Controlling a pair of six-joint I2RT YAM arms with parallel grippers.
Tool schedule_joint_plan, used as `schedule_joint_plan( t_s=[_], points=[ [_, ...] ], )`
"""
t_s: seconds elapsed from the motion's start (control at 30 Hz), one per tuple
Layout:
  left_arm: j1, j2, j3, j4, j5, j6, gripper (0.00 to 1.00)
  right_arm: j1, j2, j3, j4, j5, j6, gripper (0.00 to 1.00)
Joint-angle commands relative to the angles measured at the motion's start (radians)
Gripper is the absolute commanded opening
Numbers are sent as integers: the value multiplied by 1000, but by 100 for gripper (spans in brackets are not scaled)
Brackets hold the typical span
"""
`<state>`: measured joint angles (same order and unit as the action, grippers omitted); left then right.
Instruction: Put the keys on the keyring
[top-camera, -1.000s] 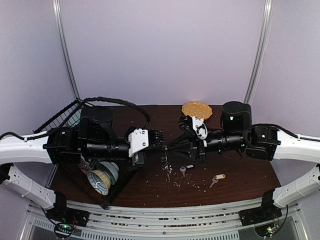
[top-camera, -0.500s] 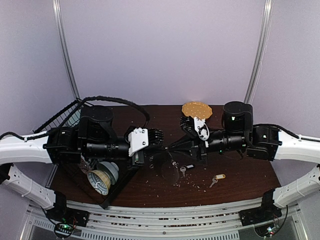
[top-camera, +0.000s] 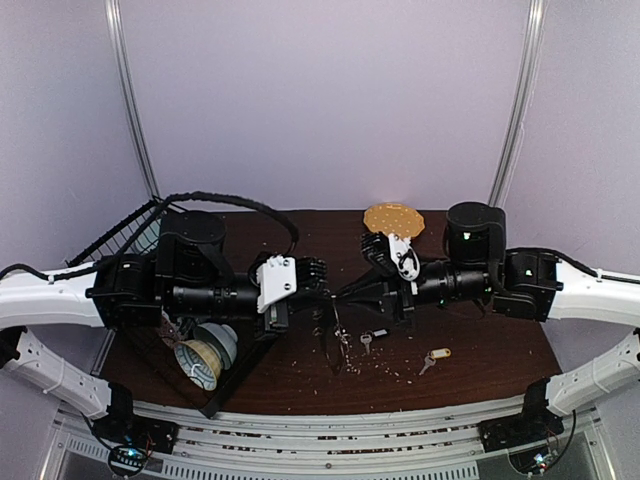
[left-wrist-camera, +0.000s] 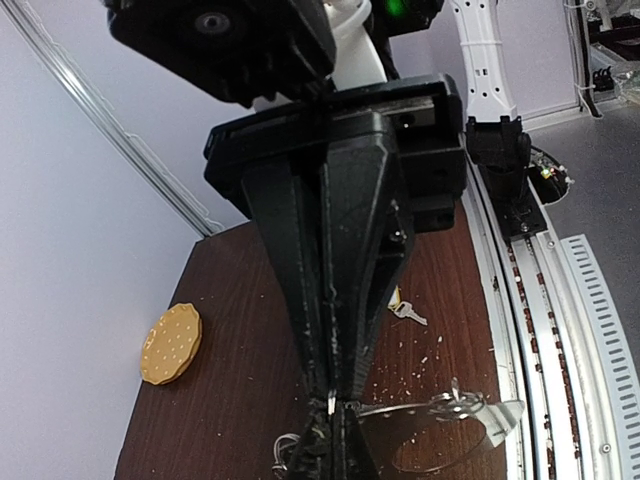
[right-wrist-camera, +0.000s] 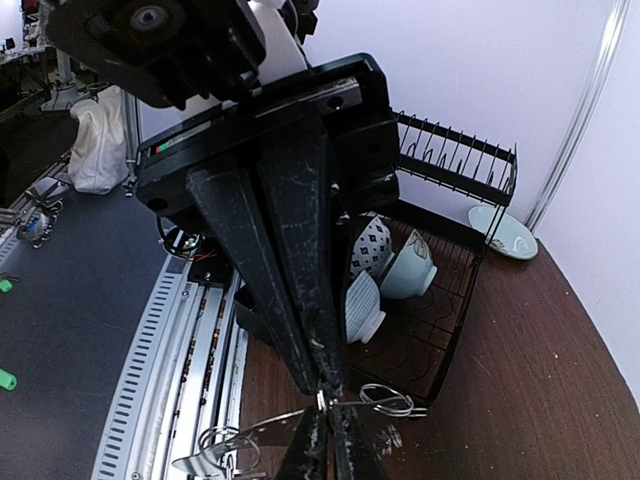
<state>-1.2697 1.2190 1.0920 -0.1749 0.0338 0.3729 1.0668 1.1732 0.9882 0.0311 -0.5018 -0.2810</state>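
My two grippers meet tip to tip above the middle of the brown table. The left gripper (top-camera: 322, 293) and the right gripper (top-camera: 338, 294) are both shut on the thin silver keyring (top-camera: 333, 345), which hangs edge-on below them. In the left wrist view the keyring (left-wrist-camera: 470, 408) loops out to the right of my left gripper (left-wrist-camera: 335, 415). In the right wrist view the keyring (right-wrist-camera: 250, 432) curves left of my right gripper (right-wrist-camera: 328, 420). Two keys lie loose on the table, one with a black tag (top-camera: 368, 340) and one with a yellow tag (top-camera: 432, 359).
A yellow-tan dotted disc (top-camera: 393, 218) lies at the back of the table. A black wire dish rack (right-wrist-camera: 450, 300) with bowls (right-wrist-camera: 395, 265) stands at the left, under my left arm. A pale plate (right-wrist-camera: 505, 232) lies behind it. Crumbs speckle the table (top-camera: 500, 345).
The right gripper's jaws have narrowed onto the keyring. The ring swung out flat half a second ago and now hangs edge-on again. The keys have not moved.
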Motion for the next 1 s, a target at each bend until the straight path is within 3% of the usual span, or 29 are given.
schedule_joint_plan(
  t_s=[0.0,0.27,0.37,0.47,0.73,0.8,0.97],
  points=[
    [3,-8,5,93,17,4,0,8,3,7,35,-23,13,1],
    [3,-23,-36,161,4,-23,0,7,-32,-29,88,-12,38,0],
    [3,-36,-84,221,-18,-50,37,6,-58,-59,157,-22,73,0],
    [9,-91,-191,372,-7,-82,45,4,-73,-96,253,-53,124,0],
    [10,-108,-308,629,45,-191,33,4,-66,-138,405,-105,218,0],
    [10,-101,-319,670,33,-225,23,5,-64,-141,413,-107,221,0],
    [10,-103,-350,750,55,-252,19,5,-62,-140,428,-115,232,0]
  ],
)
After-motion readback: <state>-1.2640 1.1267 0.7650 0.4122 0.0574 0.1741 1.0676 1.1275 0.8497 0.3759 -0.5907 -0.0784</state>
